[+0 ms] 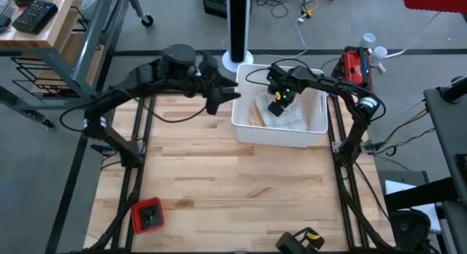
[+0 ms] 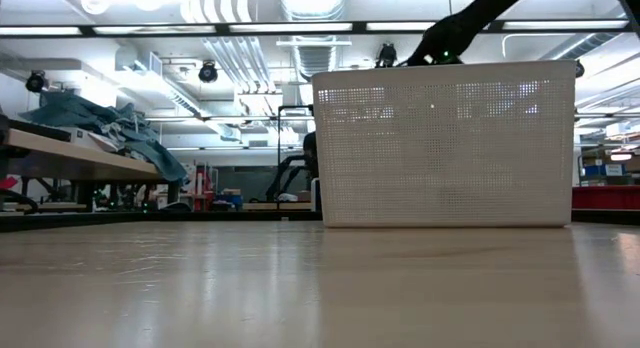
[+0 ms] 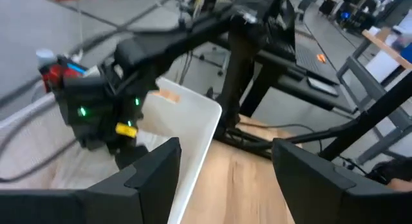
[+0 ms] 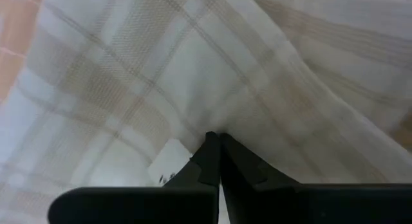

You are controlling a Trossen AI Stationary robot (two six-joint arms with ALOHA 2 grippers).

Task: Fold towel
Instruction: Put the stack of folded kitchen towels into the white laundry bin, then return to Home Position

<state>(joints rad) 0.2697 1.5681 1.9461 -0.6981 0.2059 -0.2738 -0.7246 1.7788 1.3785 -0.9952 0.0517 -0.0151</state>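
Wood table point(image 1: 219, 181) carries my white bin point(image 1: 315, 130); inside, my right gripper point(image 4: 217, 139) is pinched tight on the towel point(image 4: 212, 69). My left gripper point(image 3: 225, 163) hangs agape beside the bin, empty.

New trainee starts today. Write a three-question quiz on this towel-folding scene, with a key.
1. True or false: the towel lies spread flat on the wooden table.
2. Which gripper is pinching the towel? A. left gripper B. right gripper C. neither
3. Fill in: the left gripper hovers, fingers open, beside the white ____.

Key
1. False; it lies bunched inside the basket.
2. B; its fingers are shut on the plaid cloth.
3. basket
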